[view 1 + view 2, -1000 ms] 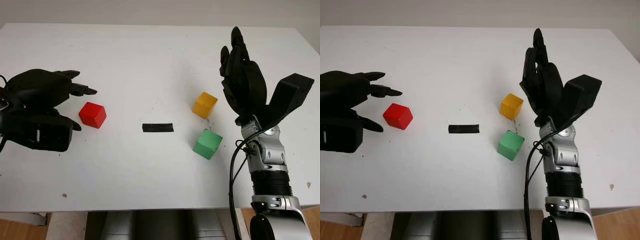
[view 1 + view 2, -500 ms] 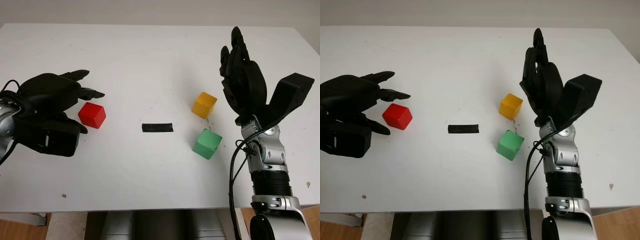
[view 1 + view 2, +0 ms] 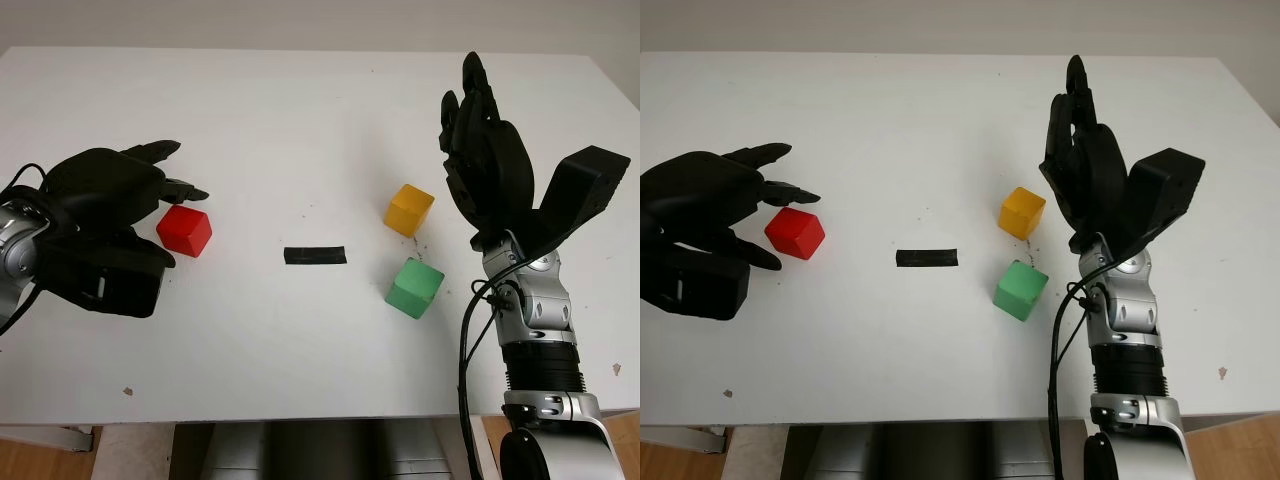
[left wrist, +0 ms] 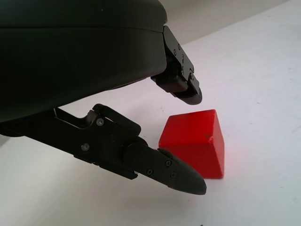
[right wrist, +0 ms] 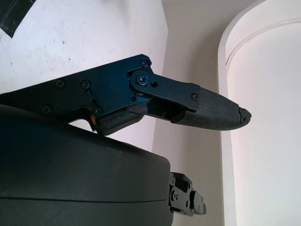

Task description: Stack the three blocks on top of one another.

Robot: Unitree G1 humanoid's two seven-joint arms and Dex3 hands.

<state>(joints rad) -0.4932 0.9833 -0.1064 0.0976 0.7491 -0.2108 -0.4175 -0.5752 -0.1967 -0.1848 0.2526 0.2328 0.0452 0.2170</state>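
My left hand (image 3: 105, 215) hovers open just beside the red block (image 3: 184, 230), grasping nothing; my right hand (image 3: 490, 170), released, is raised beside the yellow block (image 3: 409, 209).

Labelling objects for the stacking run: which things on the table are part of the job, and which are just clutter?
Part of the job:
- red block, beside the open left robot hand
- yellow block
- green block
- open right robot hand, raised next to the yellow and green blocks

Just lying about:
- black tape strip mid-table
- white table itself
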